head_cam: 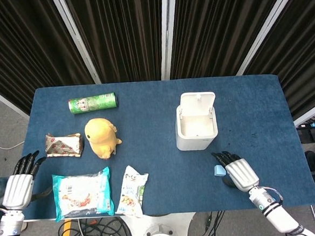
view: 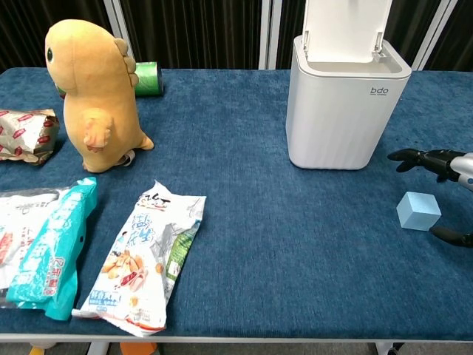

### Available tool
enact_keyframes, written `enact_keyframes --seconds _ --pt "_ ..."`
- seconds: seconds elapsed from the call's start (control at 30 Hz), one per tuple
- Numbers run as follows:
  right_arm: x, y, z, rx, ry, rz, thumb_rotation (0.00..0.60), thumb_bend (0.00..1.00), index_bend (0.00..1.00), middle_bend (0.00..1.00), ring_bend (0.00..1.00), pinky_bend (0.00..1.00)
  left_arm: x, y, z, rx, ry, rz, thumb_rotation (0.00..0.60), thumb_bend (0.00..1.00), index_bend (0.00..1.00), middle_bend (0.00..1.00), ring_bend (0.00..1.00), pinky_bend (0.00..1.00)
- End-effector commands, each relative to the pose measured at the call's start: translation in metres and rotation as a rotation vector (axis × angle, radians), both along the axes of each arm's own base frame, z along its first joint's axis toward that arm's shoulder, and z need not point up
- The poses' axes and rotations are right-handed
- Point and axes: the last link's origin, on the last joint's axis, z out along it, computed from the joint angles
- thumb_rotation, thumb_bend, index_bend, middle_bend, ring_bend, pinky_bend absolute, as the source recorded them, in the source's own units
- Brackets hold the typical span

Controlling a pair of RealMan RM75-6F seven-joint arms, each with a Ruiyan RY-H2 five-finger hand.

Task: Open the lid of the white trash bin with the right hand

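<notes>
The white trash bin stands right of the table's middle with its lid swung up and back, the inside showing. My right hand hovers near the front edge, below and right of the bin, fingers apart and holding nothing. A small light-blue cube lies just at its fingertips, between fingers and thumb, untouched as far as I can tell. At the far left edge my left hand is open beside the snack bags.
A green can, a yellow plush toy, a brown snack pack, a teal-edged bag and a white snack bag fill the table's left half. Dark curtains hang behind.
</notes>
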Motion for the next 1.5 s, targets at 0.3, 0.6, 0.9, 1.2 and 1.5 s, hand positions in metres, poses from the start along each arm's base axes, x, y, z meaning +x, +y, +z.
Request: enact_keyframes --seconds 0.3,0.6,0.9,1.2,1.5 --pt "0.005 -0.004 -0.010 0.011 0.044 -0.015 0.600 0.36 0.51 0.49 0.51 0.70 -0.005 -0.001 0.000 -0.009 -0.015 0.003 0.600 0.04 0.15 0.04 0.00 0.09" --pt "0.033 -0.007 0.027 -0.158 -0.071 0.075 0.600 0.39 0.63 0.57 0.59 0.76 -0.004 -0.001 0.001 -0.001 -0.018 -0.006 0.600 0.04 0.15 0.04 0.00 0.09" --pt "0.073 -0.043 0.089 -0.470 -0.238 0.263 0.600 0.35 0.62 0.56 0.59 0.73 0.000 0.001 0.000 -0.004 -0.013 -0.016 0.600 0.04 0.15 0.04 0.00 0.09" --pt "0.108 -0.107 0.050 -0.395 -0.121 0.232 0.600 0.21 0.17 0.28 0.27 0.35 -0.005 -0.002 0.003 0.009 -0.026 0.003 0.600 0.04 0.15 0.04 0.00 0.09" --pt "0.113 -0.080 0.079 -0.468 -0.308 0.274 0.600 0.00 0.00 0.00 0.00 0.00 -0.006 -0.003 0.004 0.010 -0.033 -0.005 0.600 0.04 0.15 0.04 0.00 0.09"
